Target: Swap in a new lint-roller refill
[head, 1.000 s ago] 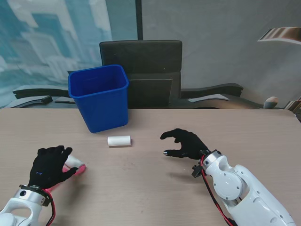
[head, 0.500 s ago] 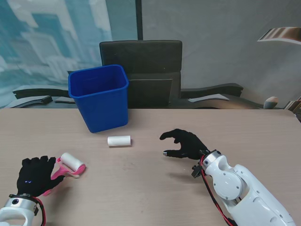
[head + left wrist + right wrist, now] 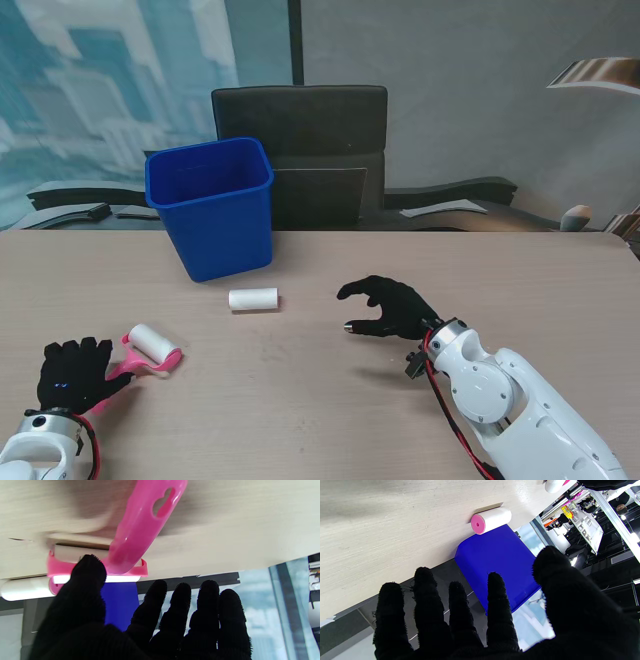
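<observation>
Since a second ago the left hand (image 3: 72,372) has come down over the pink-handled lint roller (image 3: 148,352), fingers spread, holding nothing. Right hand (image 3: 392,307) hovers, fingers apart. White cylindrical refill (image 3: 253,298) lies on the woodgrain counter (image 3: 300,380), near the blue plastic bin (image 3: 212,205).

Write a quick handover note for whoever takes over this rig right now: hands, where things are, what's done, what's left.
Left hand: open, fingers spread over the handle of the pink lint roller, no grip visible.
Right hand: open, hovering mid-table, holding nothing.
The roller lies on the wooden table with a white roll on it.
Spare white refill roll with pink end cap lies on its side just in front of the blue plastic bin.
Done: nothing visible. Left: pull the mounted roll, probably bin it, fit the spare.
</observation>
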